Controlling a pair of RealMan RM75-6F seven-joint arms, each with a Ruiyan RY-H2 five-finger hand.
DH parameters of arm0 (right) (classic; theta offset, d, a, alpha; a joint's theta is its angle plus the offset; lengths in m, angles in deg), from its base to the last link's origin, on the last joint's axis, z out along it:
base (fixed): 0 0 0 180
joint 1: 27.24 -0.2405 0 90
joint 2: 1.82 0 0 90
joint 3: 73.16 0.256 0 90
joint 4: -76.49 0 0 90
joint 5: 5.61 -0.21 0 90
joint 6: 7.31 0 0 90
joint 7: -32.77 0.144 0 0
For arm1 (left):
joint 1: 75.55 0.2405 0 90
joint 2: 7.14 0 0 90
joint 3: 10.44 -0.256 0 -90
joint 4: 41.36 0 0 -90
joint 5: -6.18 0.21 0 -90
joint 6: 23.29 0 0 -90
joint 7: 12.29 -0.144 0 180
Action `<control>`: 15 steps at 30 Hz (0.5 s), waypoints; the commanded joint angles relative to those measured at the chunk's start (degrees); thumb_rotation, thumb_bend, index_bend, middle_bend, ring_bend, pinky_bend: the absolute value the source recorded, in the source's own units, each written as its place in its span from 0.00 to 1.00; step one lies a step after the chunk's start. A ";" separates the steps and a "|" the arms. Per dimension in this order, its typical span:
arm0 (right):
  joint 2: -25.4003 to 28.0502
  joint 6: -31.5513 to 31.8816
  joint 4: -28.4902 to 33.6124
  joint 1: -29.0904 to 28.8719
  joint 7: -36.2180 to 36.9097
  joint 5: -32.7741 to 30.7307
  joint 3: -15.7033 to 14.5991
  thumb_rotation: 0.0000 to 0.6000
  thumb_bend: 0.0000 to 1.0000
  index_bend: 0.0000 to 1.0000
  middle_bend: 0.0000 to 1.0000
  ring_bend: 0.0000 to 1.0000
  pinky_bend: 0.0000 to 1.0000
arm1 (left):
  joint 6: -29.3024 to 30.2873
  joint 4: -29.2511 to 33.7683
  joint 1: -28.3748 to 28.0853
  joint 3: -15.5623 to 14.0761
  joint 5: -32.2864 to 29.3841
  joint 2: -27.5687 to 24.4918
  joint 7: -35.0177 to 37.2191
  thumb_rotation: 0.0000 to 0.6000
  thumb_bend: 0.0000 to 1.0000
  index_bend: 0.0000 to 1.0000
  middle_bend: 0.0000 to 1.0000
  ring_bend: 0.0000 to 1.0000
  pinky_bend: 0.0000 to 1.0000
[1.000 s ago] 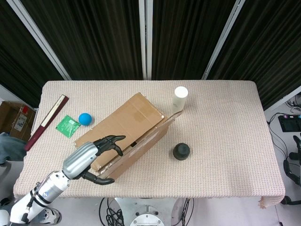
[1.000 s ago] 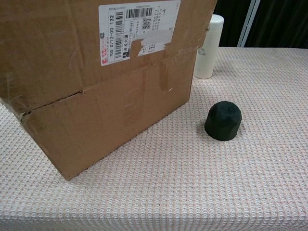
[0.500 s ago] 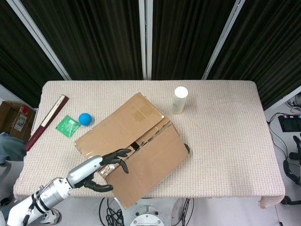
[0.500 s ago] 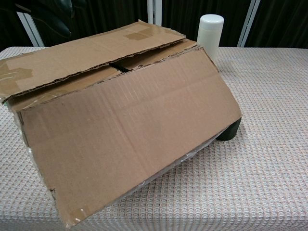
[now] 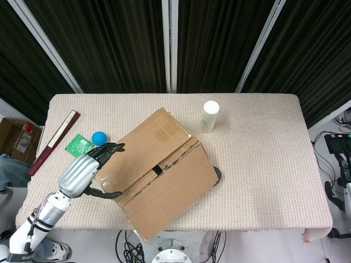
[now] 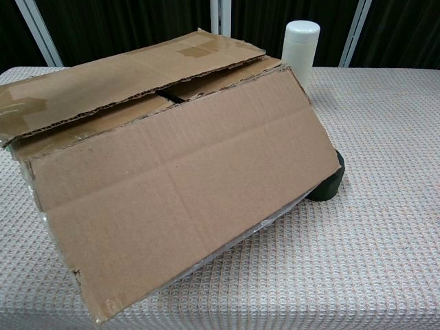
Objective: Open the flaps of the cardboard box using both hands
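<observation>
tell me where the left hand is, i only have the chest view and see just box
Observer: The left hand hangs over the far flap at the cardboard box's left end, holding nothing.
Operator: right hand anywhere
Observer: At the right edge of the head view, off the table's right side.
Operator: what's left of the box
Observer: A blue ball, a green packet and a dark red flat object lie on the table.

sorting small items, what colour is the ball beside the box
Blue; the ball shows best in the head view.
</observation>
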 commanded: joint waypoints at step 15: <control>5.09 -0.04 7.39 -1.18 -4.13 -2.29 2.56 1.00 0.33 0.00 0.00 0.00 0.00 | -0.29 -5.78 0.43 2.05 -13.28 17.50 -17.73 0.71 0.05 0.00 0.10 0.08 0.22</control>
